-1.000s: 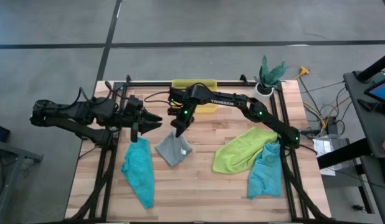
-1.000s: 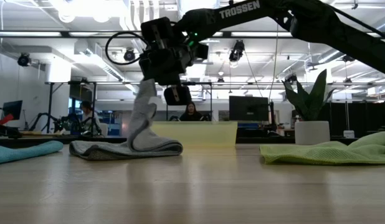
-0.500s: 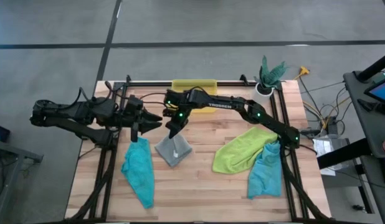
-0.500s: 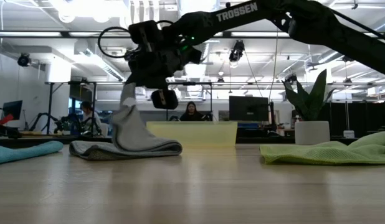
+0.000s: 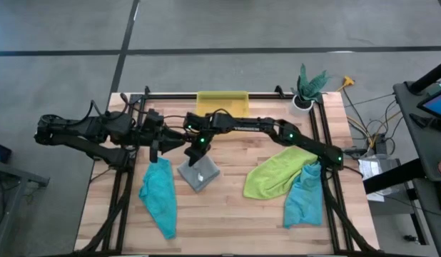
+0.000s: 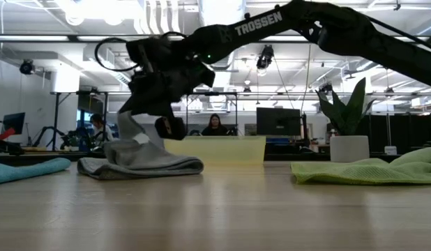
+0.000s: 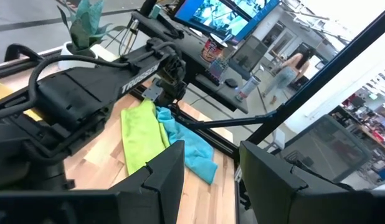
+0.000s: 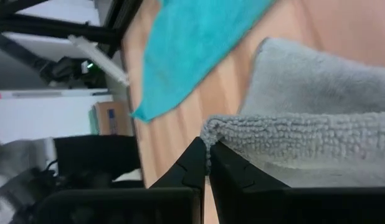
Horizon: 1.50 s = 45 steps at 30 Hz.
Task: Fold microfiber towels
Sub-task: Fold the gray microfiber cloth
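Note:
A light grey towel lies bunched on the table left of centre, one edge raised. My right gripper reaches across from the right and is shut on that edge. My left gripper hovers open just left of it, above the table, with nothing between its fingers. One teal towel lies flat near the left side. A lime green towel lies at the right, overlapping a second teal towel. My right gripper pinches the grey towel's raised edge between its two fingertips. The fingers slant down from the table's right side. The held edge stands a little above the table, and the rest of the towel lies heaped on the wood below it.
A yellow bin stands at the far edge and a potted plant at the far right corner. Black frame rails run along the table's sides. Bare wood lies in front of the grey towel.
My right gripper has gone down and toward the table's left edge, still shut on the grey towel. The towel's raised part has sunk and leaned over to the left, while its heaped lower part has stayed where it was.

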{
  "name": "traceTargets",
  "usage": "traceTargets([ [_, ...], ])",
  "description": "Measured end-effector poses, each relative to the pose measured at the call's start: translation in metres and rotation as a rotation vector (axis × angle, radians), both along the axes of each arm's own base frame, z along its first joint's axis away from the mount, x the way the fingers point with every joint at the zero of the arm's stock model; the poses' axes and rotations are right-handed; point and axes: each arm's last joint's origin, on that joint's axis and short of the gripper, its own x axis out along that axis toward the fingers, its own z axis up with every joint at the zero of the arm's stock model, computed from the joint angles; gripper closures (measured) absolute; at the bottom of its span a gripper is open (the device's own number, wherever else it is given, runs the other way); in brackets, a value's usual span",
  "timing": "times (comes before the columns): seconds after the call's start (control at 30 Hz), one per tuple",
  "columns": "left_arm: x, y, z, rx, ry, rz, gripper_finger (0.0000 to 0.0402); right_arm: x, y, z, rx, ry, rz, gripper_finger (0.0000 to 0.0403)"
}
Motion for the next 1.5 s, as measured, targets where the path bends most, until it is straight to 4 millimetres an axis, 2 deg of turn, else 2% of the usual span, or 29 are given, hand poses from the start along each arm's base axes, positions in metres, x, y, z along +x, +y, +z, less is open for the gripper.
traceTargets([
  [0.17,0.000,0.000,0.000,-0.004,0.003,-0.008,0.0262,0.004,0.000,-0.004,-0.001,-0.021,-0.013,0.0373],
  [0.4,-0.002,0.000,0.001,-0.002,-0.002,-0.010,0.0262,0.004,-0.001,-0.002,0.002,-0.017,-0.019,0.0301],
  [0.57,-0.002,0.000,0.000,0.006,0.001,-0.012,0.0262,0.000,-0.001,0.013,-0.045,-0.036,-0.032,0.0255],
  [0.7,-0.007,0.001,-0.002,0.012,0.031,-0.012,0.0262,-0.011,0.000,0.033,-0.143,-0.020,-0.029,0.0235],
  [0.8,-0.012,0.002,-0.002,0.015,0.042,-0.012,0.0262,-0.024,0.005,0.039,-0.262,0.064,-0.014,0.0232],
  [0.93,-0.020,0.003,0.001,0.035,0.020,-0.012,0.0262,-0.036,0.024,0.031,-0.374,0.203,0.058,0.0232],
  [1.17,-0.030,0.005,0.003,0.060,0.010,-0.004,0.0262,-0.041,0.058,0.036,-0.514,0.247,0.102,0.0245],
  [1.3,-0.035,0.006,0.003,0.062,0.008,-0.004,0.0262,-0.035,0.070,0.042,-0.534,0.209,0.048,0.0259],
  [1.5,-0.041,0.007,0.006,0.058,-0.014,-0.002,0.0262,-0.011,0.081,0.042,-0.456,0.096,-0.184,0.0265],
])
